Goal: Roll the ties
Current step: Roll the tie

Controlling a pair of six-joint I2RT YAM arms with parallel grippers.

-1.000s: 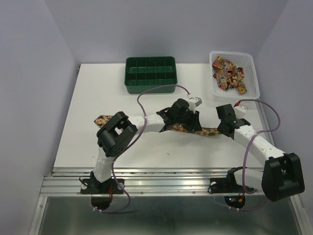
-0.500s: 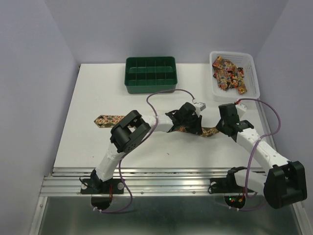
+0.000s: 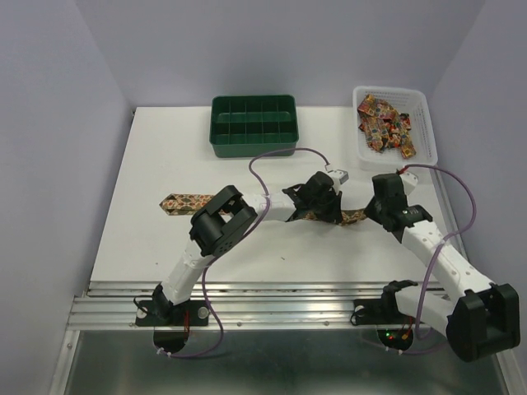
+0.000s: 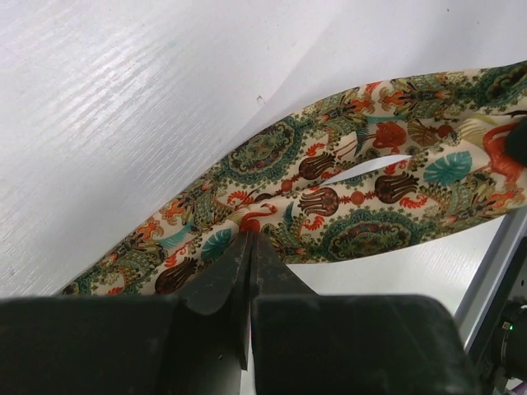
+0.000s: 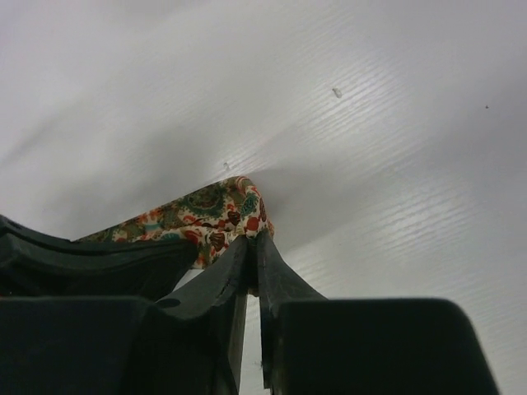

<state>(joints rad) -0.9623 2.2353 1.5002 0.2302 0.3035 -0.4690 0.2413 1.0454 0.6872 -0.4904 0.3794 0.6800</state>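
One tie [image 3: 185, 201] with a red, gold and green pattern lies stretched across the white table from left to right. My left gripper [image 3: 324, 216] sits over its right part. In the left wrist view the gripper [image 4: 249, 237] is shut, its tips pinching the near edge of the tie [image 4: 346, 181]. My right gripper [image 3: 368, 216] is at the tie's right end. In the right wrist view the gripper [image 5: 254, 239] is shut on the end of the tie [image 5: 216, 216], which is folded up at the tips.
A green compartment tray [image 3: 253, 151] stands at the back centre. A white basket [image 3: 396, 158] at the back right holds several more patterned ties [image 3: 385, 123]. The metal rail [image 3: 272, 300] runs along the table's near edge.
My left gripper has moved down to the tie. My right gripper has shifted slightly away from me with the tie's end. The tie's left end has stayed put.
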